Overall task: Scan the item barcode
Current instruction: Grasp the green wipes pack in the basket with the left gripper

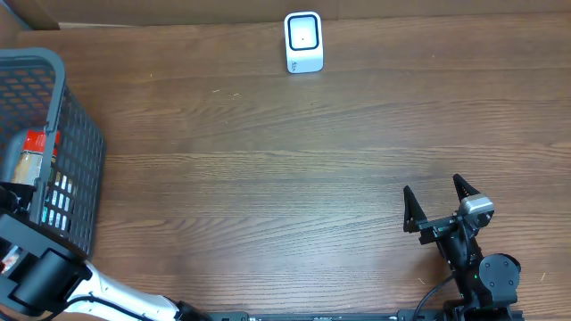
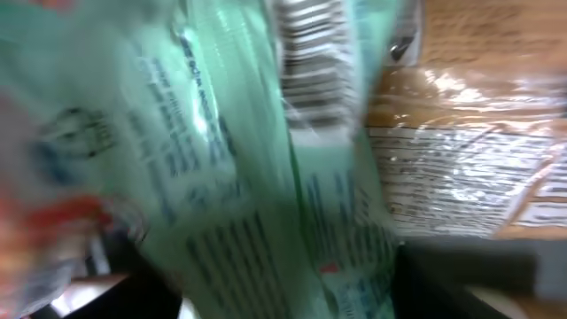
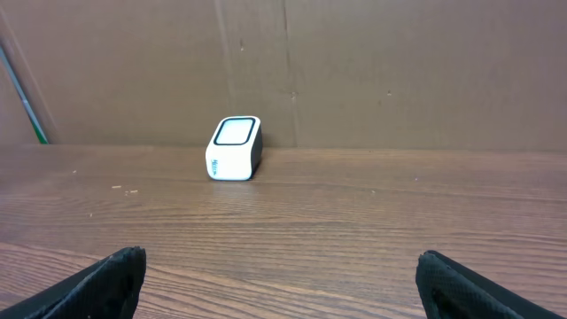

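- The wooden desk (image 1: 268,178) takes up pretty much the whole overhead view, with a brown cardboard wall along the back.
- A grey mesh basket (image 1: 76,152) sits at the desk's left edge. There's stuff inside it, including something with a red top (image 1: 34,147).
- The left arm (image 1: 45,272) comes up from the bottom left corner and reaches in at the basket.
- Left fingers: honestly can't tell how wide they are or whether they have anything. The wrist view is just blur.
- Right fingers (image 1: 410,209) are spread wide with nothing between them, hovering over the desk's near right side, well apart from everything.
- The item, a pale green plastic pack (image 2: 230,177), fills the left wrist view right up against the camera.
- A brown pack (image 2: 469,133) with a white printed label lies just beside it on the right.
- The little white scanner (image 1: 303,41) stands at the back of the desk, near the wall.
- The barcode (image 2: 310,53) shows near the top of the green pack, smeared.
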`<move>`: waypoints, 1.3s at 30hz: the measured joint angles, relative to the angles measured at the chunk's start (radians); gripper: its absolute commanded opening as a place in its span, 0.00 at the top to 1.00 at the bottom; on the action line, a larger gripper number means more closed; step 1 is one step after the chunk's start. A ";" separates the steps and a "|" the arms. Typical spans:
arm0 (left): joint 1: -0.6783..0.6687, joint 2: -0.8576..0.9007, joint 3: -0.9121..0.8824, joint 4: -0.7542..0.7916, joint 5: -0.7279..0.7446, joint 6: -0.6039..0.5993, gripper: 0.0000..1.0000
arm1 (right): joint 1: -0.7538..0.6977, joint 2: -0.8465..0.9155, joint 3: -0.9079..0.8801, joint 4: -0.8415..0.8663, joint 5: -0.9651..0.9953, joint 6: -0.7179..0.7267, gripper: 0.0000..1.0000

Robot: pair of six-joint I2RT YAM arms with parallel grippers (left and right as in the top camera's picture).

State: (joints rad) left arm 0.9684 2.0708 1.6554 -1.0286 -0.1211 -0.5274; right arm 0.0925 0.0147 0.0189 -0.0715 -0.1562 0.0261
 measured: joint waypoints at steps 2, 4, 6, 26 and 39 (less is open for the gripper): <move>0.000 0.012 0.000 0.000 -0.004 0.004 0.96 | 0.000 0.000 0.000 0.000 0.000 0.000 0.00; 0.000 0.014 0.000 -0.003 -0.009 0.008 0.96 | 0.000 0.000 0.000 0.000 0.000 0.000 0.00; -0.003 0.013 0.001 -0.005 -0.014 0.010 0.95 | 0.000 0.000 0.000 0.000 0.000 0.000 0.00; -0.102 -0.222 0.110 0.006 0.200 0.010 0.96 | 0.000 0.000 0.000 0.000 0.000 0.000 0.00; -0.335 -0.653 0.183 0.053 0.267 0.041 0.96 | 0.000 0.000 0.000 0.000 0.000 0.000 0.00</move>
State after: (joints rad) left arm 0.6338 1.4178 1.8389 -0.9756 0.1455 -0.4862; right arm 0.0925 0.0147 0.0185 -0.0715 -0.1566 0.0261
